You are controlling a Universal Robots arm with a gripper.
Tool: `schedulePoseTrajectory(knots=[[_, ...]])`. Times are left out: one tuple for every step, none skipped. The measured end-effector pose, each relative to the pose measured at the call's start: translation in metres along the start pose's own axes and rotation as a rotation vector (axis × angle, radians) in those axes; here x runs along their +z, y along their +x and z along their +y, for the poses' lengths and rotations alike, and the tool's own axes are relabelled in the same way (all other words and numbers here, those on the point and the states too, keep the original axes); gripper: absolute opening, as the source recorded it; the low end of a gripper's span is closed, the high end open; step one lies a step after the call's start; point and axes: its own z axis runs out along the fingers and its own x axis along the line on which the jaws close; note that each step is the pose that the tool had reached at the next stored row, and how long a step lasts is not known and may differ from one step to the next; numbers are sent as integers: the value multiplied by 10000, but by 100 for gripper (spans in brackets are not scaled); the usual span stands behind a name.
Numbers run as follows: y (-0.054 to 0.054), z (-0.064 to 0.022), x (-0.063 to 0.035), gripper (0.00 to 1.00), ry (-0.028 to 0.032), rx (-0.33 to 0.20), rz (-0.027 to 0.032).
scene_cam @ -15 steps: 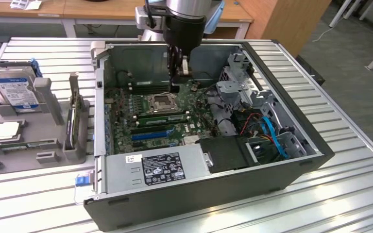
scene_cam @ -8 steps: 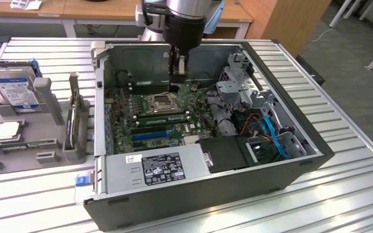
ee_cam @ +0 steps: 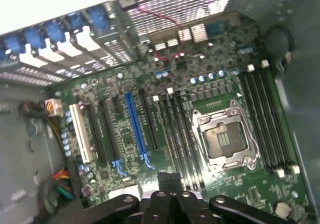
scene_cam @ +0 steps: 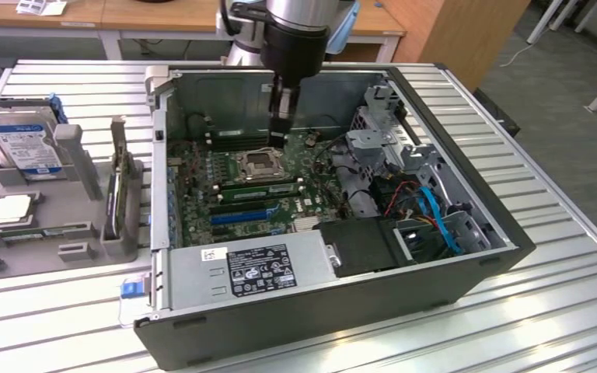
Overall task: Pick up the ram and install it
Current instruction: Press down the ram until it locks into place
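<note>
Currently noted, exterior view: black gripper on the silver robot arm lowered inside the open dark grey computer case, hanging above the green motherboard, just on the near side of the square metal-framed processor socket and over the end of the near bank of memory slots. Fingers pressed together. Cannot tell from either view whether anything thin is pinched between them. Ram: most likely the long narrow green circuit-board stick seen seated edge-up in the slots just on the near side of the socket, apart from the gripper; identification not certain at this angle. On the exterior view's left, outside the case, grey moulded fixture on the slatted metal table, carrying an upright hard drive with a blue-and-white label, a flat square silver processor chip and an upright expansion card with a metal bracket. Wrist view: closed dark fingertips of the gripper poised over the motherboard, near the end of the black slots beside the empty socket; long blue expansion slot and white slot further off; bundle of coloured wires at the case wall.
</note>
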Motion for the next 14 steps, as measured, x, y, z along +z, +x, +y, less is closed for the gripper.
schedulePoseTrajectory(knots=[[0, 0, 0, 11, -12, 170, -8], [0, 0, 0, 11, -25, 351, -15], [0, 0, 0, 11, -37, 520, -22], [0, 0, 1, 11, -50, 689, -30], [0, 0, 0, 11, -61, 859, -36], [0, 0, 1, 11, -74, 1029, -44], [0, 0, 1, 11, -86, 1205, -51], [0, 0, 1, 11, -100, 1390, -59], [0, 0, 1, 11, -112, 1568, -66], [0, 0, 1, 11, -125, 1745, -74], [0, 0, 1, 11, -138, 1922, -81], [0, 0, 1, 11, -151, 2104, -89], [0, 0, 1, 11, -164, 2281, -97], [0, 0, 2, 11, -176, 2458, -105]])
